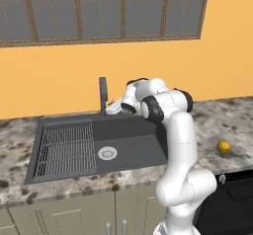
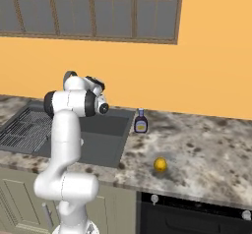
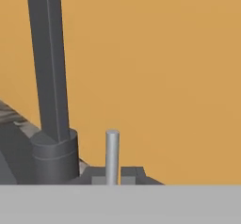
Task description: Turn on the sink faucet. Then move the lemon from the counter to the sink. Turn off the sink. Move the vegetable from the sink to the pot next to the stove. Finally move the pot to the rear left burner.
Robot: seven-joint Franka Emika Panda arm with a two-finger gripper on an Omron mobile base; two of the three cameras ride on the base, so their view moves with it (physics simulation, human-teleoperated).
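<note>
The dark grey sink faucet [image 1: 103, 95] stands at the back rim of the sink [image 1: 143, 145], and no water shows at its spout. My gripper [image 1: 110, 108] is low beside the faucet's base, jaws slightly open. In the hand view the spout [image 3: 47, 68] rises at left, and the thin grey lever [image 3: 112, 152] stands upright just beyond my gripper [image 3: 112, 178], in line with the narrow gap; I cannot tell whether they touch. The yellow lemon [image 1: 224, 146] [image 2: 160, 164] lies on the speckled counter [image 2: 206, 144], right of the sink. The pot is out of view.
A ribbed rack [image 1: 66, 150] covers the sink's left half, and the silver drain [image 1: 107, 153] sits beside it. A small dark bottle [image 2: 141, 122] stands on the counter by the sink's right rim. The black stove front [image 2: 197, 213] lies below the lemon.
</note>
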